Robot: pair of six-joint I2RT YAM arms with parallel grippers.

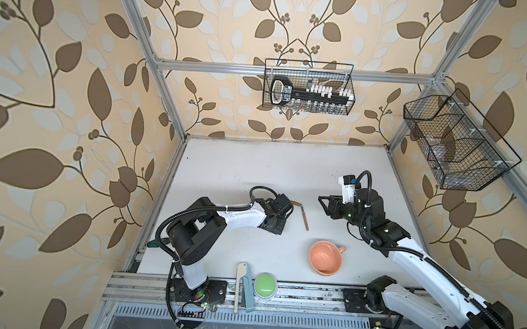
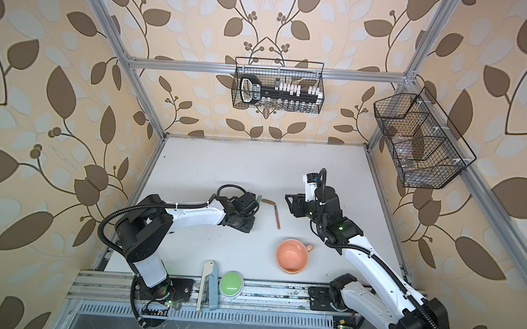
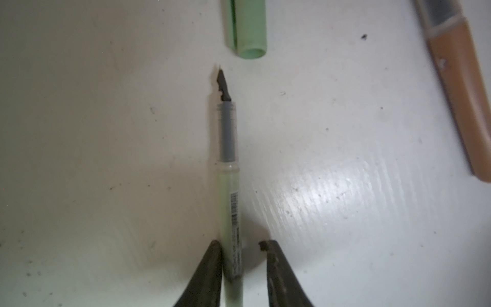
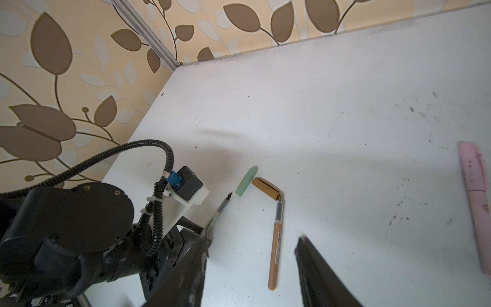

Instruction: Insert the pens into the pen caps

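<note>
L gripper (image 3: pixel 240 243) apart astride grey-green pen (image 3: pixel 228 199); R gripper (image 4: pixel 252 239) apart; pink pen (image 4: pixel 475 207) in R-wrist view only.

Pen (image 3: pixel 228 186) tip near cap (image 3: pixel 248 29) mouth, apart; second pen (image 4: pixel 276 244) to right, tip touching second cap (image 4: pixel 265 188).

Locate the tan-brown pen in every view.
In both top views: tan-brown pen mid-table, beyond the peach cup.
Left wrist: at the frame edge, beside the pale green cap.
Right wrist: just ahead of the right tool, pen tip at the tan cap.
Shared landmark: the pale green cap.
</note>
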